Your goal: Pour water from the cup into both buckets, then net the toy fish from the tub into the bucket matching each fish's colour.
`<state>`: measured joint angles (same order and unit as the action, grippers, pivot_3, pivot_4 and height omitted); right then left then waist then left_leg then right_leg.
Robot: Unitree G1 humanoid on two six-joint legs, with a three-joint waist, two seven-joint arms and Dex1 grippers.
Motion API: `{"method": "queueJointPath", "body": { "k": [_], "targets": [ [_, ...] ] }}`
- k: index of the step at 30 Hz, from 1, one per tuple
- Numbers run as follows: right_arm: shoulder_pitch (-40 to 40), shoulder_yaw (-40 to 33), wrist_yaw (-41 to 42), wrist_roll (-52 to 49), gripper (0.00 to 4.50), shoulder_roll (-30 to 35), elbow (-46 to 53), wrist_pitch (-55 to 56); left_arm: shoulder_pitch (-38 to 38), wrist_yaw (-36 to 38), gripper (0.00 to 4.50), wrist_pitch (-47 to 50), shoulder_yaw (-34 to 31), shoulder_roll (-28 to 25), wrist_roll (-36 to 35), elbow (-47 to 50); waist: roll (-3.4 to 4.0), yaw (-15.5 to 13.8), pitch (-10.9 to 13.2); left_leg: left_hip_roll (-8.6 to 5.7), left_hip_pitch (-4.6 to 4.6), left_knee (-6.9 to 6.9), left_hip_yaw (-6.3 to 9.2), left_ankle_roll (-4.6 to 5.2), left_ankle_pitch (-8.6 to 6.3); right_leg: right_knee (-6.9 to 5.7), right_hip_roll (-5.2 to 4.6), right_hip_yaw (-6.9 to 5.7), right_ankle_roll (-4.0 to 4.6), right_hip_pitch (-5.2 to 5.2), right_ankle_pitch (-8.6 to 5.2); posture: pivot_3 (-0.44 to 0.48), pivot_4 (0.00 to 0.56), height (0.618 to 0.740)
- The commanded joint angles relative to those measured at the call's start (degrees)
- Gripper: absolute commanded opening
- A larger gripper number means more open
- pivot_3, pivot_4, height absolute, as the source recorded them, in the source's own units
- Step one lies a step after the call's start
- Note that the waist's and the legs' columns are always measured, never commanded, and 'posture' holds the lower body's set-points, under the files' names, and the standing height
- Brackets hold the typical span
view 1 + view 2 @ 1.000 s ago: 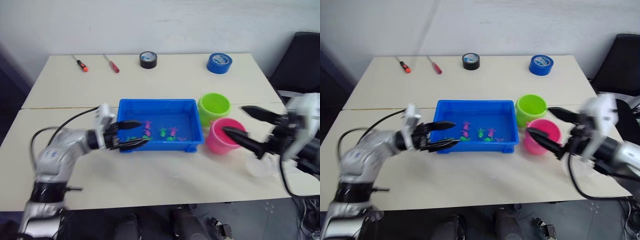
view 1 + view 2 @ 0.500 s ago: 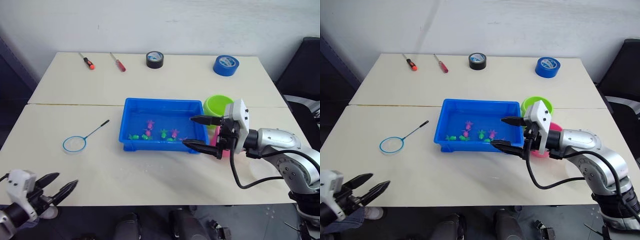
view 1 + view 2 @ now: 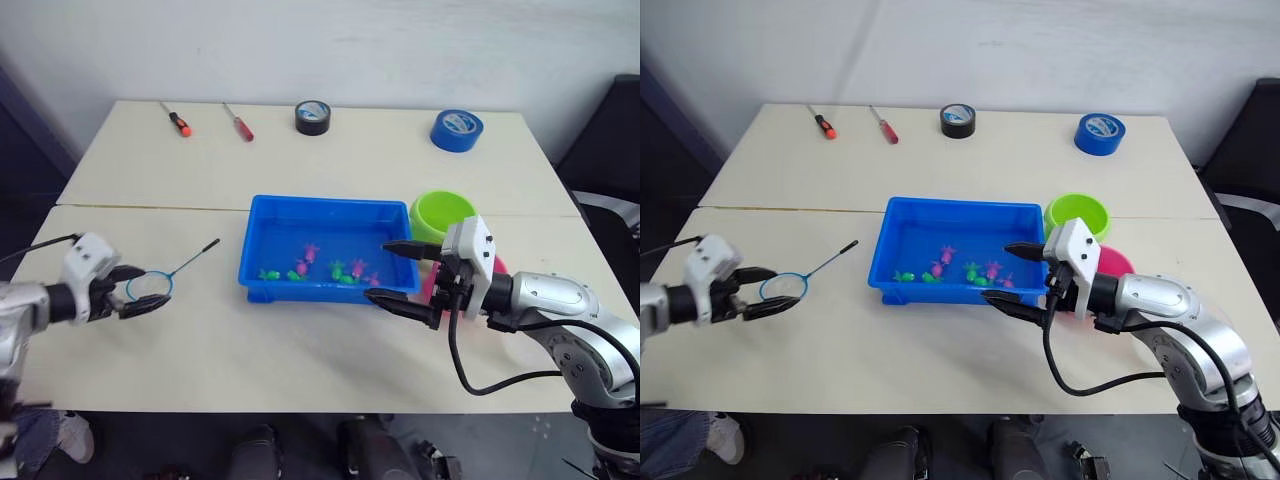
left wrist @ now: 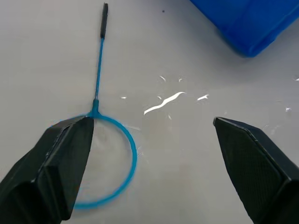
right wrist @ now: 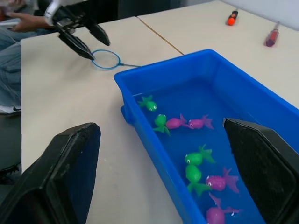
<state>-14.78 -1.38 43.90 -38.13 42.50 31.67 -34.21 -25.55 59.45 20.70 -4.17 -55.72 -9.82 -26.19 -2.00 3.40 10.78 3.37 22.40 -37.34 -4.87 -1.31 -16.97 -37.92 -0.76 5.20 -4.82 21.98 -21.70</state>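
The net (image 3: 150, 284) lies flat on the table (image 3: 300, 350) at the left middle of the left eye frame, its hoop toward the left edge and its thin stick running up and right toward the tub (image 3: 320, 210); laid this way, the hoop is what meets the arm coming from the left. The left gripper (image 3: 128, 292) sits low at the hoop, fingers spread with nothing between them, one on either side of the ring in the left wrist view, so a pick-up seems to be the step in hand. The tub occupies the centre of the frame and holds the toy fish (image 5: 196, 163), pink and green mixed, in its nearer half. The green bucket (image 3: 443, 214) and the pink bucket (image 3: 1110, 262) stand just right of the tub, a short carry for each catch. The right gripper (image 3: 400, 273) hangs wide open and empty over the tub's right near corner, not touching it
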Motion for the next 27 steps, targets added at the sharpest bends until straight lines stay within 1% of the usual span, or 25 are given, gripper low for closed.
{"method": "queueJointPath", "body": {
  "k": [1, 5, 7, 9, 12, 14, 15, 16, 17, 18, 19, 20, 22, 23, 24, 25, 27],
  "targets": [
    [1.9, -2.6, -2.6, -0.2, 4.44, 0.2, 5.0, -0.8, -11.0, -0.4, 4.5, -5.9, 7.2, 2.3, 8.5, -14.6, -0.04, -0.2, 0.0, 0.04, 0.01, -0.02, -0.16, -0.02, 0.01, -0.03, 0.0, -0.02, 0.0, 0.07, 0.0, 0.0, 0.15, 0.74],
    [4.7, -4.0, -4.9, -0.2, 4.44, 0.4, 8.3, -2.0, -22.9, -2.8, 4.5, -11.3, 13.0, 6.8, 15.5, -29.6, -0.08, -0.2, 0.0, 0.16, 0.42, -0.45, -0.44, -0.03, 0.02, -0.52, 0.14, -0.01, -0.01, 0.67, 0.0, 0.0, 0.15, 0.74],
    [5.5, -4.5, -5.9, -0.4, 4.44, 0.5, 9.4, -2.4, -26.3, -3.7, 4.5, -12.7, 14.2, 8.2, 17.5, -34.6, -0.08, -0.2, 0.0, 0.22, 0.7, -0.71, -0.39, -0.03, 0.02, -0.67, 0.16, 0.01, -0.01, 0.88, 0.0, 0.0, 0.15, 0.74],
    [6.9, -5.7, -7.1, -0.8, 4.44, 0.5, 10.9, -3.0, -29.2, -4.9, 4.5, -13.1, 15.2, 9.7, 19.2, -39.2, -0.09, -0.2, 0.0, 0.21, 0.73, -0.8, -0.44, -0.02, 0.02, -0.83, 0.15, 0.03, -0.02, 0.93, 0.0, 0.0, 0.15, 0.74],
    [8.3, -7.0, -8.4, -1.1, 4.44, 0.5, 12.6, -3.8, -31.4, -7.2, 4.5, -13.5, 15.7, 11.0, 21.1, -43.7, -0.1, -0.3, -0.1, 0.22, 0.71, -0.86, -0.41, -0.04, 0.03, -0.95, 0.15, 0.07, -0.02, 0.93, 0.0, 0.0, 0.15, 0.74],
    [9.1, -7.7, -9.1, -1.3, 4.5, 0.5, 13.4, -4.2, -32.2, -8.1, 3.92, -13.4, 15.7, 11.7, 21.7, -45.4, -0.1, -0.3, -0.1, 0.22, 0.69, -0.9, -0.39, -0.08, 0.07, -1.01, 0.15, 0.11, -0.02, 0.93, 0.0, 0.0, 0.15, 0.74],
    [9.6, -8.2, -9.4, -1.5, 4.5, 0.6, 14.0, -4.5, -32.5, -8.2, 3.75, -13.3, 15.5, 12.0, 21.7, -46.2, -0.11, -0.4, -0.1, 0.22, 0.69, -0.9, -0.39, -0.08, 0.11, -1.04, 0.15, 0.15, -0.02, 0.92, 0.0, 0.0, 0.15, 0.74],
    [10.1, -8.7, -9.8, -1.7, 4.5, 0.6, 14.6, -4.8, -32.8, -8.4, 3.39, -13.2, 15.6, 12.3, 22.0, -46.8, -0.11, -0.4, -0.1, 0.22, 0.65, -0.91, -0.39, -0.09, 0.13, -1.08, 0.16, 0.18, -0.02, 0.91, 0.0, 0.0, 0.15, 0.74],
    [10.3, -9.2, -10.0, -1.9, 4.5, 0.7, 15.1, -5.1, -33.1, -8.0, 2.9, -12.2, 14.5, 12.8, 21.0, -47.3, -0.11, -0.4, -0.1, 0.22, 0.63, -0.91, -0.39, -0.11, 0.17, -1.12, 0.17, 0.2, -0.02, 0.9, 0.0, 0.0, 0.15, 0.74],
    [10.5, -9.4, -10.2, -2.0, 4.5, 0.7, 15.3, -5.3, -33.3, -7.8, 2.52, -11.6, 13.6, 13.2, 20.3, -47.5, -0.11, -0.4, -0.1, 0.22, 0.61, -0.91, -0.39, -0.11, 0.19, -1.17, 0.17, 0.21, -0.02, 0.89, 0.0, 0.0, 0.15, 0.74],
    [10.6, -9.7, -10.3, -2.2, 4.5, 0.8, 15.5, -5.4, -33.4, -7.4, 1.96, -11.7, 13.2, 13.4, 20.0, -47.7, -0.11, -0.4, -0.1, 0.21, 0.58, -0.91, -0.39, -0.11, 0.23, -1.22, 0.18, 0.21, -0.02, 0.88, 0.0, 0.0, 0.15, 0.74],
    [10.6, -9.9, -10.3, -2.3, 4.5, 1.0, 15.7, -5.6, -33.5, -7.3, 1.66, -12.1, 13.1, 13.4, 20.3, -47.7, -0.11, -0.4, -0.1, 0.21, 0.56, -0.91, -0.39, -0.11, 0.24, -1.25, 0.19, 0.22, -0.02, 0.88, 0.0, 0.0, 0.15, 0.74],
    [10.7, -10.4, -10.0, -3.1, 4.5, 1.4, 16.0, -6.1, -33.5, -7.6, 0.77, -13.0, 13.0, 13.1, 20.7, -47.5, -0.11, -0.4, -0.1, 0.21, 0.53, -0.92, -0.39, -0.08, 0.27, -1.32, 0.21, 0.23, -0.02, 0.87, 0.0, 0.0, 0.15, 0.74],
    [10.6, -10.7, -9.7, -3.8, 4.5, 1.8, 16.1, -6.5, -33.6, -7.7, 0.4, -13.2, 12.5, 12.7, 20.4, -47.4, -0.11, -0.4, -0.1, 0.21, 0.51, -0.94, -0.39, -0.08, 0.27, -1.38, 0.21, 0.24, -0.02, 0.87, 0.0, 0.0, 0.15, 0.74],
    [10.7, -11.0, -9.3, -4.5, 4.5, 2.2, 16.2, -6.8, -33.7, -7.6, 0.1, -13.4, 11.8, 12.3, 19.9, -47.1, -0.11, -0.4, -0.1, 0.21, 0.5, -0.94, -0.4, -0.08, 0.27, -1.38, 0.21, 0.25, -0.02, 0.87, 0.0, 0.0, 0.15, 0.74],
    [10.7, -11.3, -9.0, -5.1, 4.5, 2.6, 16.2, -7.1, -34.0, -7.2, 0.02, -13.3, 11.2, 12.0, 19.3, -46.7, -0.11, -0.4, -0.1, 0.21, 0.51, -0.94, -0.4, -0.09, 0.27, -1.39, 0.22, 0.24, -0.02, 0.87, 0.0, 0.0, 0.15, 0.74],
    [10.3, -12.4, -7.5, -6.9, 4.5, 4.3, 16.1, -7.6, -34.8, -3.8, 0.02, -13.5, 9.6, 10.3, 17.6, -44.2, -0.16, -0.4, 0.0, 0.21, 0.52, -0.94, -0.39, -0.1, 0.28, -1.37, 0.21, 0.23, -0.02, 0.88, 0.0, 0.0, 0.15, 0.74]
  ]
}}
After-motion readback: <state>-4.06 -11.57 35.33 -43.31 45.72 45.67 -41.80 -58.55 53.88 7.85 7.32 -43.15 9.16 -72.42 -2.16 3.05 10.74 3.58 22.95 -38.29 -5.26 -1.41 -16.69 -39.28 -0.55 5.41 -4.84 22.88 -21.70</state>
